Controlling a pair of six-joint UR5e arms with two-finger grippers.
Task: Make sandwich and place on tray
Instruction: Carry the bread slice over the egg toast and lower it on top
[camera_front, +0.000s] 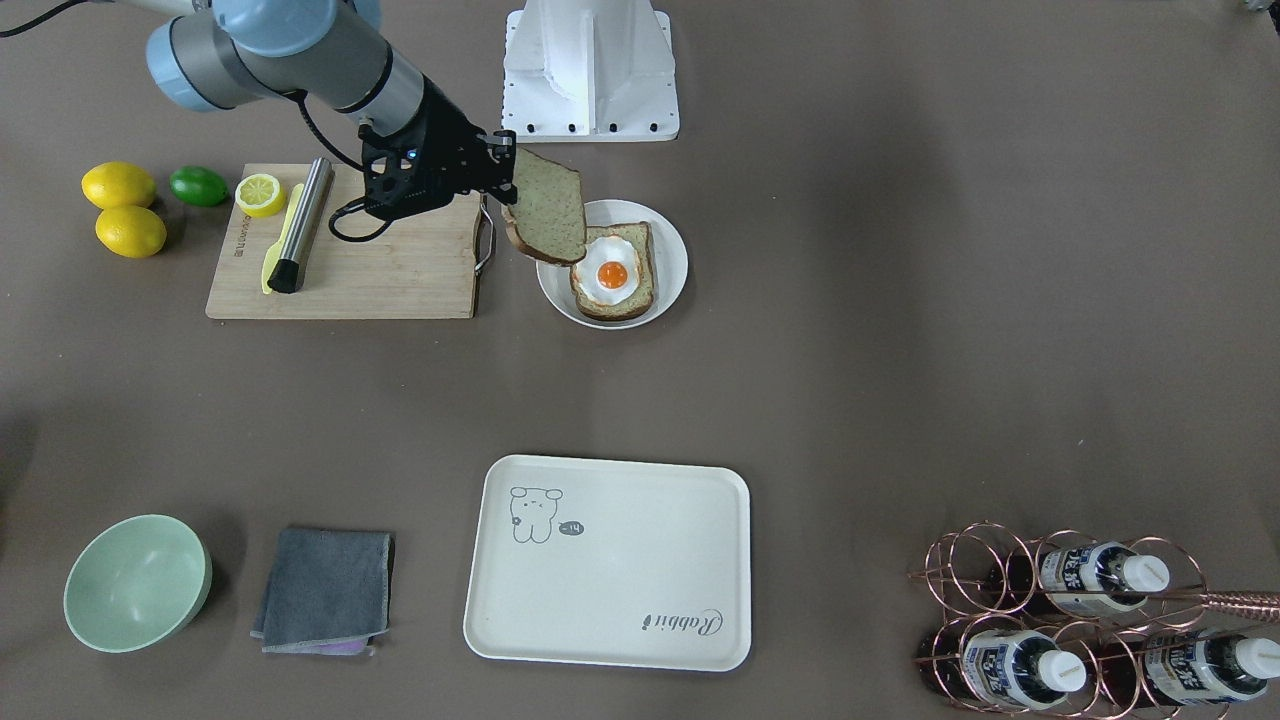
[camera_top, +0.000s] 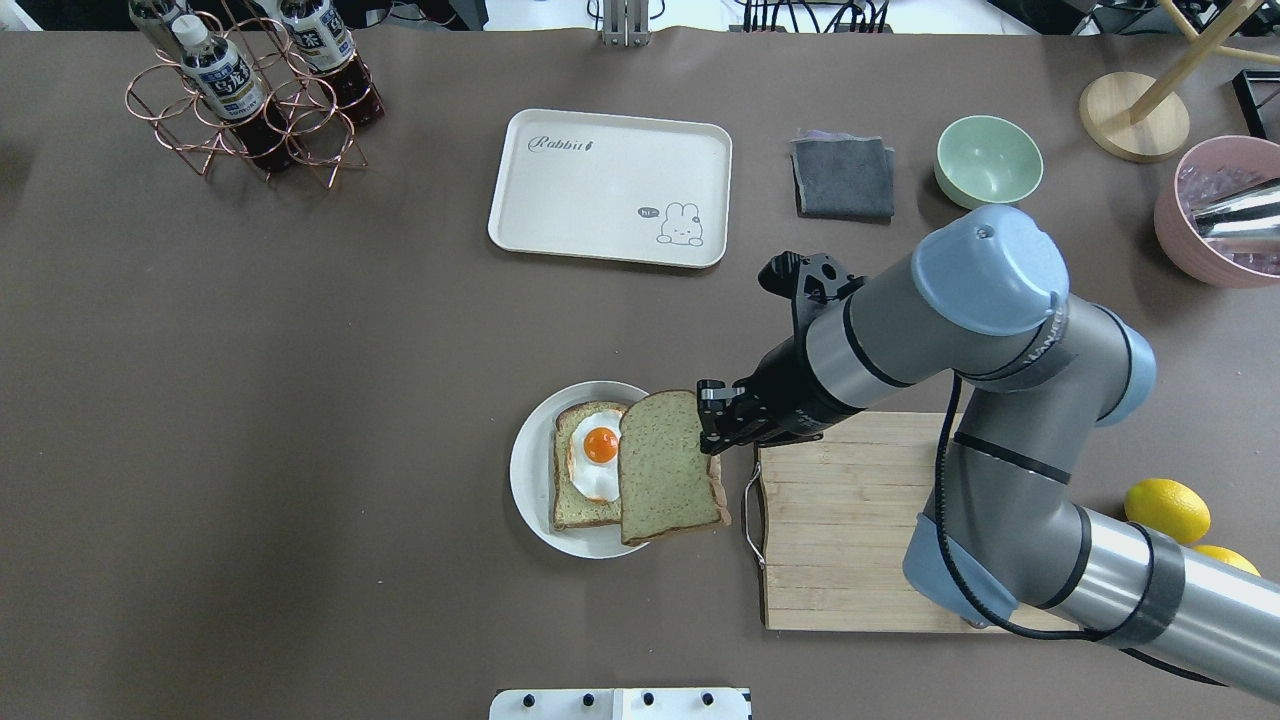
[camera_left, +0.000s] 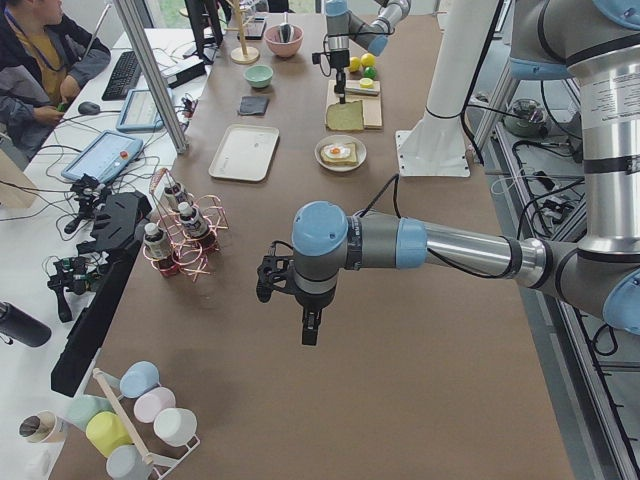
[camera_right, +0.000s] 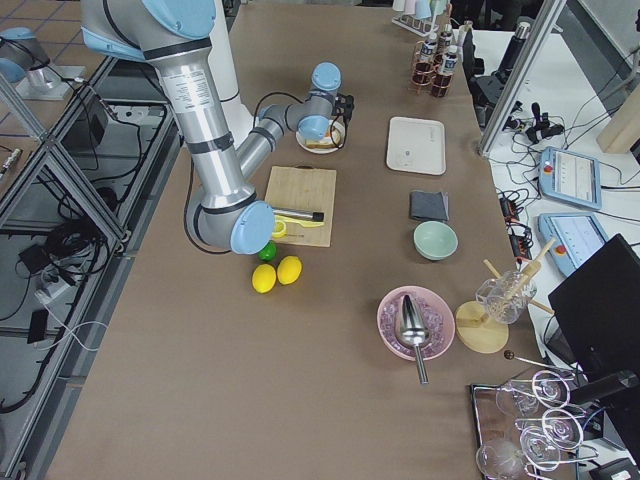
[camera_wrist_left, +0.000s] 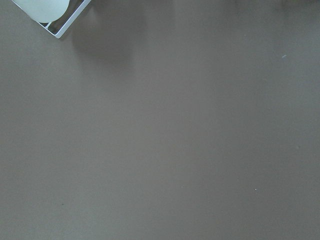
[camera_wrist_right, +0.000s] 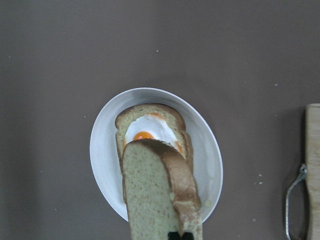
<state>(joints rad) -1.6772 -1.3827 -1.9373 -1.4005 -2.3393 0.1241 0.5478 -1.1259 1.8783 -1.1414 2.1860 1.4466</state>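
The right tool (camera_top: 712, 425) pinches the top slice (camera_top: 668, 468) by one edge, offset from the egg (camera_top: 597, 452). Early release could land it askew. Left tool (camera_left: 311, 335) state: empty, cannot tell whether open or closed.

Overhead and front-facing views opposed, sharing tray (camera_front: 625, 565)

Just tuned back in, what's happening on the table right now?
The right tool grips a bread slice by its edge, held tilted above the plate, partly over the bottom slice topped with the egg. The tray sits apart with no sandwich on it yet. The left tool hangs over bare table, away from the food.
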